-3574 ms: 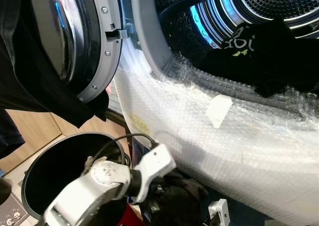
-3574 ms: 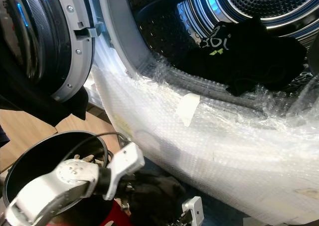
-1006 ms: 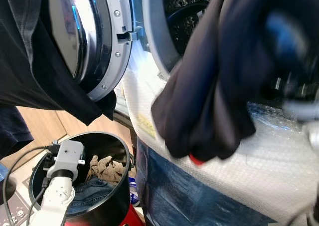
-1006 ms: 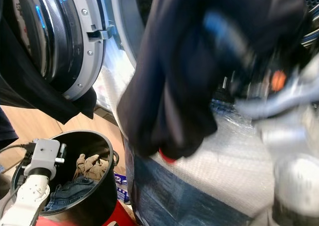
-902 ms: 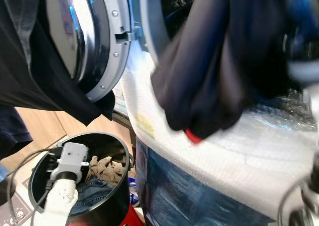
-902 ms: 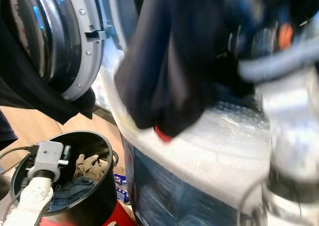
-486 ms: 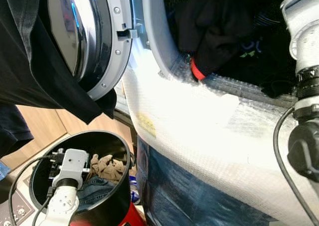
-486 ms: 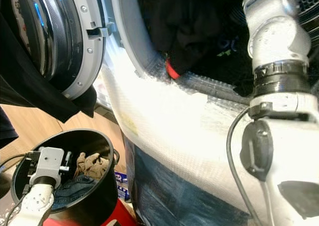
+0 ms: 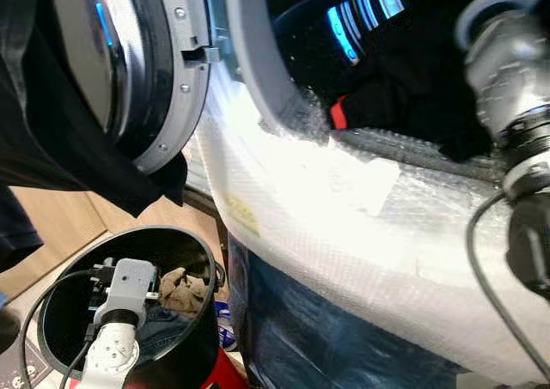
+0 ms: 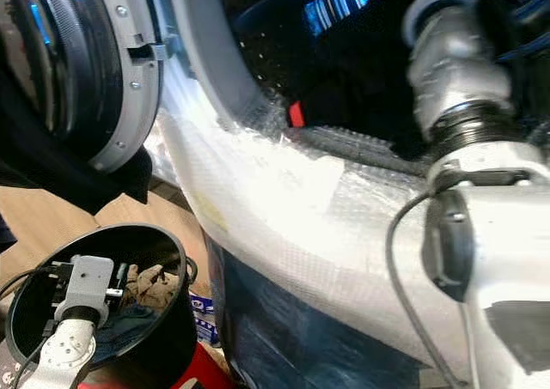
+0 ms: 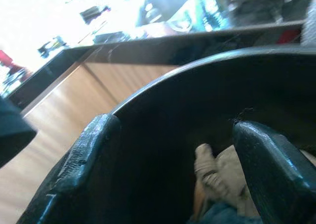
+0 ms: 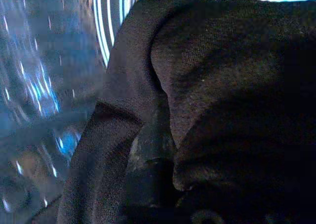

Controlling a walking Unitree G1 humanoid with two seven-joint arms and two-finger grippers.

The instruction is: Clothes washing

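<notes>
A dark garment (image 9: 404, 80) lies in the washer drum (image 9: 361, 11), at one o'clock. The right gripper (image 12: 153, 150) is buried in it; whether its fingers grip, I cannot tell. Best to release deep inside. The left gripper (image 11: 173, 150), fingers open and empty, hovers in the black bin (image 9: 198, 337).

floor: pale | counter: dark top (image 11: 163, 36) | panel: light wood (image 11: 113, 78)

Silver right arm (image 10: 464, 88) with a ribbed black collar and looping black cable; left arm (image 9: 116, 342) pale grey, boxy wrist, thin black wires.
</notes>
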